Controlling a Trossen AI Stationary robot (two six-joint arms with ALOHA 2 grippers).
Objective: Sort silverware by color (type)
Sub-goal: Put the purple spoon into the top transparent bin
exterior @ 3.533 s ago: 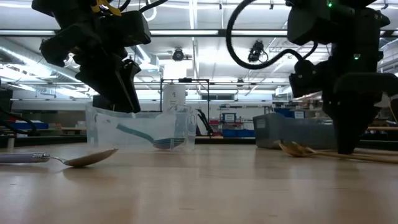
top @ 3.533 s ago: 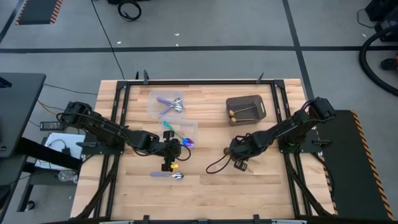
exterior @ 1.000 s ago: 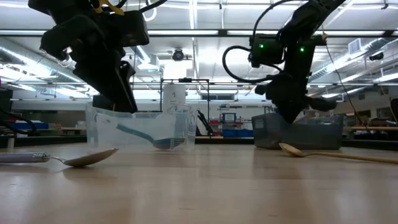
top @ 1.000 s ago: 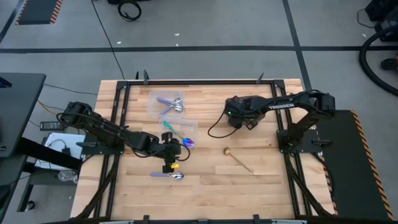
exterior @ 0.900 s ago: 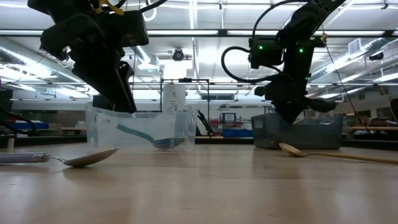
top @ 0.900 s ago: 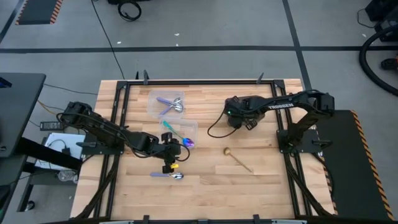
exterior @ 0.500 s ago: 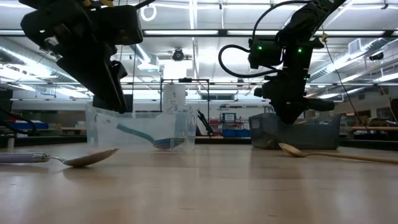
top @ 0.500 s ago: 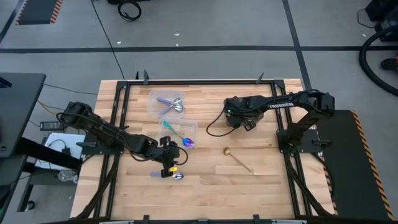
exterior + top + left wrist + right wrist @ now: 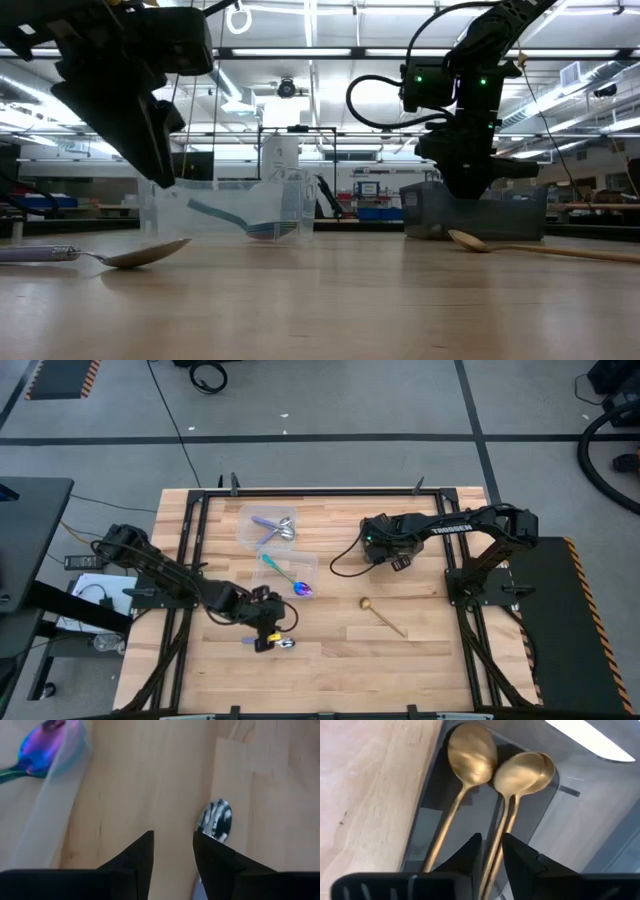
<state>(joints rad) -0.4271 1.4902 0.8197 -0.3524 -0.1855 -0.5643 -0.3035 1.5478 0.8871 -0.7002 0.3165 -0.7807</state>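
Gold spoons [image 9: 492,785] lie in the grey bin [image 9: 560,835] under my right end effector [image 9: 490,852], nearly closed, empty. My left end effector [image 9: 172,847], narrowly parted, hovers by the lavender spoon [image 9: 281,643] at six o'clock; a gold spoon [image 9: 383,616] also remains on the worktop [image 9: 450,660].

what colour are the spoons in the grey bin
Gold spoons; the right wrist view shows them best.

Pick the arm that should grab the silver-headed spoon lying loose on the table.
Left. The left gripper hangs open right over the silver-headed spoon; the right gripper is across the table above the dark bin.
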